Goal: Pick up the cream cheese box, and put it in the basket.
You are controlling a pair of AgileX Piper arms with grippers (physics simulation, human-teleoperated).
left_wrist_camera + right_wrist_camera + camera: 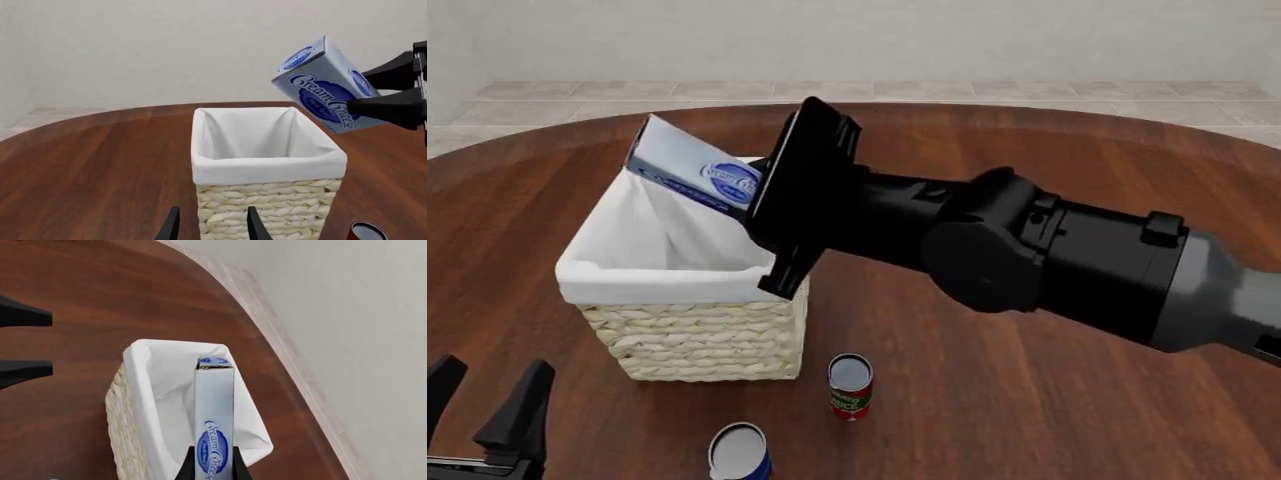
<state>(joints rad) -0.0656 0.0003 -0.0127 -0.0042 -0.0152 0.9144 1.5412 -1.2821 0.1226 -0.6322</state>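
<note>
The cream cheese box (681, 160), white with blue script lettering, hangs tilted over the open top of the basket (694, 340). My right gripper (213, 462) is shut on the box (213, 415), gripping its two broad faces. In the left wrist view the box (320, 85) is above the basket's far corner, and the right gripper's black fingers (387, 107) come in from the side. The basket (267, 210) is pale wicker with a white liner, and nothing shows inside it. My left gripper (487, 400) is open and empty, low at the table's near left, on the near side of the basket.
A red can (850, 385) stands upright just in front of the basket's right corner. A blue can (739, 452) stands nearer the table's front edge. The right arm (1028, 250) stretches across the middle of the brown table (1028, 400).
</note>
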